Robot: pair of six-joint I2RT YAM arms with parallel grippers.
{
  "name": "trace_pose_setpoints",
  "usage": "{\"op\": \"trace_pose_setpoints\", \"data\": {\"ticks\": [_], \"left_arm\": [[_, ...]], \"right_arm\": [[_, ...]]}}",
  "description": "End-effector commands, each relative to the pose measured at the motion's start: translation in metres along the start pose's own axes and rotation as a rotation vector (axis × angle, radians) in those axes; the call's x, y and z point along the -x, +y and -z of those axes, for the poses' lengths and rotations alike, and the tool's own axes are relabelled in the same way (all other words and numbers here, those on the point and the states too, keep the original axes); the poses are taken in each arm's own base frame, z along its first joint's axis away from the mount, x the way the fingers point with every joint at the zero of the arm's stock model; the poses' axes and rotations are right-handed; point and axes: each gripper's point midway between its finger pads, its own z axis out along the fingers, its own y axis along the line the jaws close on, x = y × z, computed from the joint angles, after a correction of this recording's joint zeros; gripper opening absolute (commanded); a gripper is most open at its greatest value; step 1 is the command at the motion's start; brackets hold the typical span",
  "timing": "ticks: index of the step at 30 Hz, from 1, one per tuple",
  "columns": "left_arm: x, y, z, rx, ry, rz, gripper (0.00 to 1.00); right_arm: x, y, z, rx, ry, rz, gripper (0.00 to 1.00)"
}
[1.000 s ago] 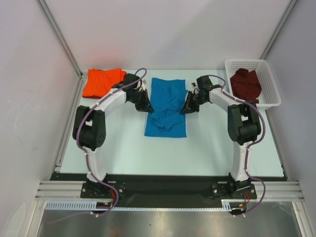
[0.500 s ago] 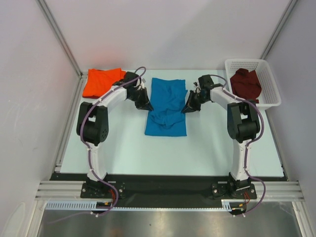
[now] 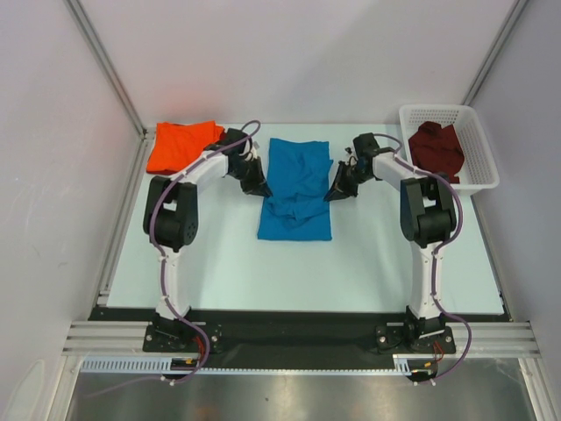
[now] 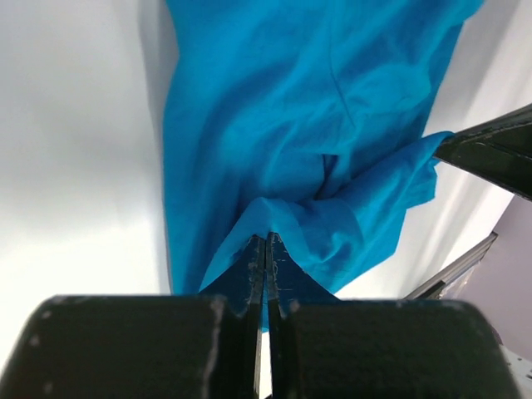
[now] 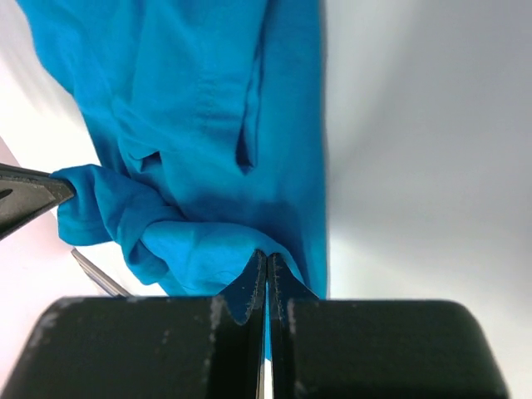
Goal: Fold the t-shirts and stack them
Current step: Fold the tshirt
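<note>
The bright blue t-shirt (image 3: 296, 189) lies partly folded at the table's middle, rumpled at its near half. My left gripper (image 3: 259, 187) is shut on its left edge; the left wrist view shows blue cloth (image 4: 283, 133) pinched between the jaws (image 4: 266, 241). My right gripper (image 3: 335, 191) is shut on its right edge; the right wrist view shows the cloth (image 5: 191, 125) pinched too (image 5: 266, 256). An orange t-shirt (image 3: 180, 144) lies folded at the far left. A dark maroon t-shirt (image 3: 436, 149) lies in the basket.
The white lattice basket (image 3: 480, 167) stands at the far right corner. White walls and metal frame posts close in the table (image 3: 368, 263) on three sides. The arms' bases sit at the near edge.
Both grippers, holding the blue shirt's edges, have drawn slightly toward the far side, and both arms' elbows have swung inward. The shirt's near fold has shifted a little.
</note>
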Motion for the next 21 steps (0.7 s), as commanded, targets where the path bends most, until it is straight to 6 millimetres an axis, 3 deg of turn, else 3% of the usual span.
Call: {"op": "trace_pose_setpoints", "data": {"ticks": [1,3,4,5,6,10,14,16,17,20,21], "left_arm": [[0.019,0.002,0.006,0.007,-0.036,0.008,0.03],[0.020,0.007,0.007,0.027,-0.040,0.015,0.14],[0.022,0.008,0.007,0.028,-0.046,0.015,0.27],[0.023,0.007,0.010,0.029,-0.050,0.015,0.32],[0.025,0.007,0.013,0.038,-0.062,0.011,0.36],[0.036,-0.002,0.040,0.059,-0.139,-0.034,0.45],[0.037,-0.013,0.074,0.077,-0.212,-0.073,0.45],[0.025,-0.019,0.092,0.082,-0.241,-0.088,0.42],[0.008,-0.018,0.088,0.089,-0.219,-0.103,0.41],[-0.019,-0.028,0.099,0.098,-0.227,-0.150,0.36],[-0.042,-0.025,0.089,0.113,-0.186,-0.164,0.35]], "right_arm": [[0.015,-0.001,0.004,-0.003,-0.024,0.019,0.00],[0.017,-0.001,0.004,0.001,-0.023,0.021,0.06],[0.017,0.000,0.005,0.004,-0.023,0.026,0.11],[0.017,0.002,0.006,0.004,-0.020,0.028,0.17],[0.018,0.003,0.008,0.003,-0.021,0.034,0.30],[0.035,0.018,0.030,-0.012,-0.071,0.098,0.51],[0.033,0.029,0.057,-0.084,-0.105,0.153,0.55],[0.020,0.025,0.063,-0.168,-0.086,0.170,0.54],[0.001,0.030,0.062,-0.218,-0.056,0.219,0.53],[-0.026,0.039,0.055,-0.282,-0.025,0.269,0.48],[-0.041,0.046,0.051,-0.318,-0.023,0.292,0.42]]}}
